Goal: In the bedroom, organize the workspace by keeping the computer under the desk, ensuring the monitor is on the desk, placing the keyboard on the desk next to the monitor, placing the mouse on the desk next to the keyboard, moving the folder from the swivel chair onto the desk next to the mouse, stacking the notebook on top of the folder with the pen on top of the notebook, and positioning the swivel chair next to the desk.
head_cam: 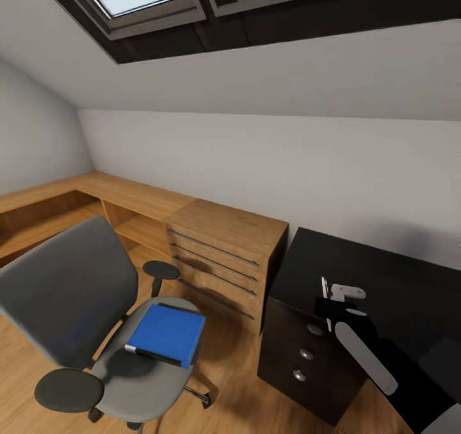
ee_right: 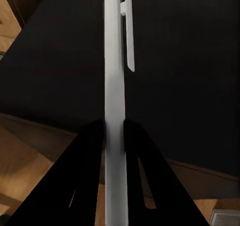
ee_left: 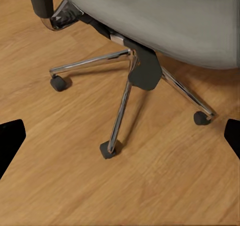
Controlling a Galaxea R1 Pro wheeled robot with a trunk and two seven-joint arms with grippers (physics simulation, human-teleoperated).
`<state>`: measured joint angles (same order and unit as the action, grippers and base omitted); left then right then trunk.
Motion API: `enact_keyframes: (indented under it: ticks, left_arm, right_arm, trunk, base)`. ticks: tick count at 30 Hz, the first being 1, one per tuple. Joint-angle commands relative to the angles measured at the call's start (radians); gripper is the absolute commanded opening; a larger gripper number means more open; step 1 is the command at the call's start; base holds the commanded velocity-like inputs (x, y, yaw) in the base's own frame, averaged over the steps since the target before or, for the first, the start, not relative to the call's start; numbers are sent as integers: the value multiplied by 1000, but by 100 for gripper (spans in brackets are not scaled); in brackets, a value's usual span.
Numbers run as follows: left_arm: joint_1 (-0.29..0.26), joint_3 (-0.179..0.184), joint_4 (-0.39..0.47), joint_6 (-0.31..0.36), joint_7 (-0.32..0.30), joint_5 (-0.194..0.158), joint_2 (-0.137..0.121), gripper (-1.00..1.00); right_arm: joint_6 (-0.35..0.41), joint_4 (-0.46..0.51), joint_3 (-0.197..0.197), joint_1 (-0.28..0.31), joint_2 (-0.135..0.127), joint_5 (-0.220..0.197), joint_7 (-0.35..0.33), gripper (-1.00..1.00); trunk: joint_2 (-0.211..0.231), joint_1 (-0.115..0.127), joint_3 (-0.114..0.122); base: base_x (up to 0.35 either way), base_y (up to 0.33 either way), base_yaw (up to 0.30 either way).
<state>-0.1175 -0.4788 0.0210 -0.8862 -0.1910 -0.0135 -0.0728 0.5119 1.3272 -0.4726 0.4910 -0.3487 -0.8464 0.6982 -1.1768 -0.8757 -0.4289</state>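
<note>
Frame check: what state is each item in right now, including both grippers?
Flat bright blue folder: lying on the chair seat.
Grey padded swivel chair: upright, left of the desk.
White pen: clamped between the right gripper fingers.
Black desk: drawers closed.
Left gripper: open, empty.
</note>
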Motion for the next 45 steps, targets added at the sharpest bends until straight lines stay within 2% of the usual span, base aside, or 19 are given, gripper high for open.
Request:
enact_keyframes:
  ticks: [1,4,11,12,16,27,40,45]
  left_arm:
    - [-1,-8,-1,-2,-10,0,0,100]
    - [-1,-7,-1,-1,-10,20,0,100]
    - [-1,-5,-1,0,-8,132,10,100]
    - [-1,-5,-1,0,-8,159,13,100]
    - [-1,-5,-1,1,-7,206,18,100]
    - [-1,-4,-1,3,-7,223,19,100]
    - [-1,-4,-1,7,-3,224,20,100]
    - [-1,-4,-1,8,-2,224,20,100]
  right_arm:
    - [2,1,-3,1,-1,-7,9,-100]
    - [1,1,-3,1,-1,-7,9,-100]
    - [1,1,-3,1,0,-7,9,-100]
    - [1,1,-4,1,0,-7,9,-100]
    - [1,2,-4,1,0,-7,9,-100]
    - [1,3,-5,1,2,-7,9,-100]
    - [0,-1,-4,1,2,-6,7,-100]
    - [-1,-39,-4,1,2,-5,4,-100]
  trunk:
    - [-1,0,-1]
    - [-1,0,-2]
    - [-1,0,-2]
    - [-1,0,-2]
    - [-1,0,-2]
    - [-1,0,-4]
    - [-1,0,-4]
    - [-1,0,-4]
  base:
    - [0,0,-74]
    - [0,0,-85]
    - [0,0,-155]
    - [0,0,-180]
    - [0,0,-189]
    - [0,0,-202]
    - [88,-45,-15]
    - [130,-5,0]
